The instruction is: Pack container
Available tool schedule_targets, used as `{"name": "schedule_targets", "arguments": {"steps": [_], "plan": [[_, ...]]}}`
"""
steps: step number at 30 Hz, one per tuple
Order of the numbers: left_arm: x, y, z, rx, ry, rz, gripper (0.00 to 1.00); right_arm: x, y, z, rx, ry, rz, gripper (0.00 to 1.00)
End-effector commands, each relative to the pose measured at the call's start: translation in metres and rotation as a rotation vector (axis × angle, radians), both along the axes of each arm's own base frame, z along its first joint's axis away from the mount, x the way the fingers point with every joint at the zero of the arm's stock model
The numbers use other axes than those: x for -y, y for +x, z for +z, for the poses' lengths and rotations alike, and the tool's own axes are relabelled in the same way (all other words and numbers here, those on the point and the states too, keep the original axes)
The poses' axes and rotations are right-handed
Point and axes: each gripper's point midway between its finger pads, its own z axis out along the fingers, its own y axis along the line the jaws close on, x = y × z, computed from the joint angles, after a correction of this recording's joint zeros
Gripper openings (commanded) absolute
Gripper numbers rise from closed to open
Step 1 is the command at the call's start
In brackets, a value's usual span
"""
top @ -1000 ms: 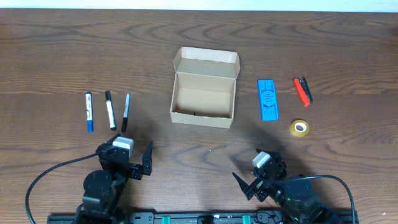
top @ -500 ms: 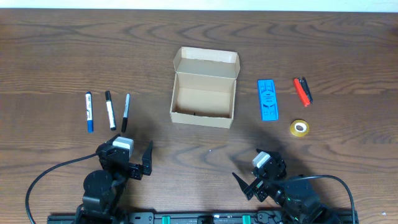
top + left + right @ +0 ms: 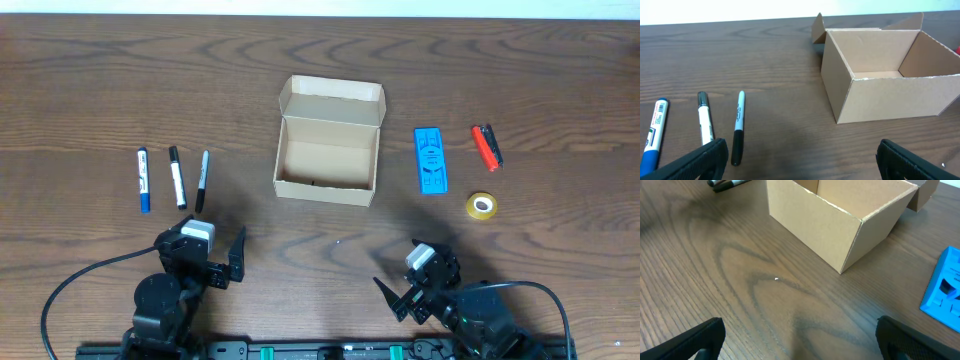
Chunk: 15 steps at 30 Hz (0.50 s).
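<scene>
The container (image 3: 328, 150), a tan cardboard box, stands open in the table's middle with its flap lid folded back. It also shows in the left wrist view (image 3: 890, 85) and the right wrist view (image 3: 840, 215). Its inside looks empty. Three markers lie at the left: a blue one (image 3: 143, 179), a black-capped white one (image 3: 177, 177) and a black one (image 3: 203, 180). My left gripper (image 3: 228, 262) is open and empty near the front edge, short of the markers. My right gripper (image 3: 400, 290) is open and empty at the front right.
To the right of the box lie a flat blue tool (image 3: 431, 160), a red and black object (image 3: 486, 146) and a small yellow tape roll (image 3: 481, 206). The blue tool's edge shows in the right wrist view (image 3: 945, 287).
</scene>
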Motion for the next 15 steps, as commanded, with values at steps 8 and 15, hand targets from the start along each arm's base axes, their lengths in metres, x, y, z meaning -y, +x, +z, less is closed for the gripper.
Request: {"name": "schedule_targets", "arguments": {"steps": [8, 15], "plan": [[-0.002, 0.000, -0.009, -0.017, 0.005, 0.010, 0.95, -0.017, 0.008, 0.048, -0.084, 0.399, -0.092, 0.99], [-0.002, 0.000, -0.009, -0.017, 0.005, 0.010, 0.95, -0.018, 0.010, 0.056, -0.201, 0.566, -0.158, 0.99]]}}
